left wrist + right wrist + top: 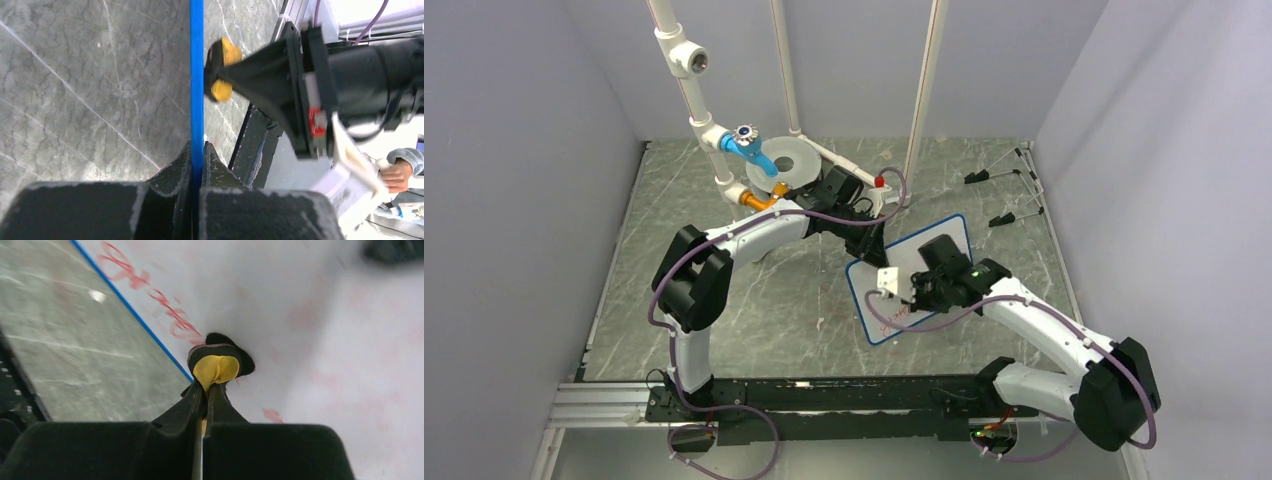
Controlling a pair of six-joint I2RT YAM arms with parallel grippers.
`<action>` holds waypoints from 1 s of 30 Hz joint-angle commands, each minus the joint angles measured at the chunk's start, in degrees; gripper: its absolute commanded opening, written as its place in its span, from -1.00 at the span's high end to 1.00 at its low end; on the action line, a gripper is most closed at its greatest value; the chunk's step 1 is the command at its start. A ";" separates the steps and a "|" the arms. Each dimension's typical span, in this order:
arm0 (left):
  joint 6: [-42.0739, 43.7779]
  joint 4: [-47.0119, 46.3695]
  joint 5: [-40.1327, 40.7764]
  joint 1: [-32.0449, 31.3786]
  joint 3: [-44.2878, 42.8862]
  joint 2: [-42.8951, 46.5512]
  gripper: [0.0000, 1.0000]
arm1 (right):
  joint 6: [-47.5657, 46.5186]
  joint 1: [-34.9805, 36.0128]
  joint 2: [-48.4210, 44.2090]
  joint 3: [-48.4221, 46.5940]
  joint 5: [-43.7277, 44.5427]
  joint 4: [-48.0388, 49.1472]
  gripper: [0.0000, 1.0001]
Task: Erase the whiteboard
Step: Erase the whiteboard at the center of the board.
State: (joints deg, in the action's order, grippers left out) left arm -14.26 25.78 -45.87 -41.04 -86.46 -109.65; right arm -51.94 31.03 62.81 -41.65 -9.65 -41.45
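Near the middle of the worktop [754, 300], the whiteboard [879, 305] is pinched by its blue rim [196, 75] in the left gripper [196, 147], most likely so that it cannot slide, while a yellow eraser [216, 367] is squeezed in the right gripper [207, 387] and pressed beside the red writing [170, 315] for rubbing.

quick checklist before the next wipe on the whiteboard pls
1. Left gripper shut on the whiteboard rim: ok.
2. Right gripper shut on the eraser: ok.
3. Eraser felt against the board face: ok, it looks in contact.
4. Board wiped clean: not ok, red writing is left along the blue edge.
5. Board lying flat on the table: no, it is lifted and tilted.
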 commanded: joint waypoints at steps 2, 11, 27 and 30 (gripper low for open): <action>-0.43 -1.05 -6.60 0.44 0.21 2.50 1.00 | -0.39 6.80 3.19 0.03 -2.84 1.07 1.00; -0.09 -1.64 -7.30 0.83 1.30 2.86 1.00 | 2.62 -6.93 1.32 0.86 3.97 6.54 1.00; -0.50 -2.41 -7.80 0.79 1.18 2.50 1.00 | 1.69 -1.78 2.63 0.09 -3.72 3.64 1.00; -0.20 -2.23 -7.96 0.84 1.42 2.47 1.00 | 4.30 -8.54 -0.16 -0.88 -1.43 8.57 1.00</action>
State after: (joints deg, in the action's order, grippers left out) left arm -14.33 24.91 -46.74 -40.45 -85.71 -109.58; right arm -51.18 29.28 65.91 -40.16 -14.24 -42.17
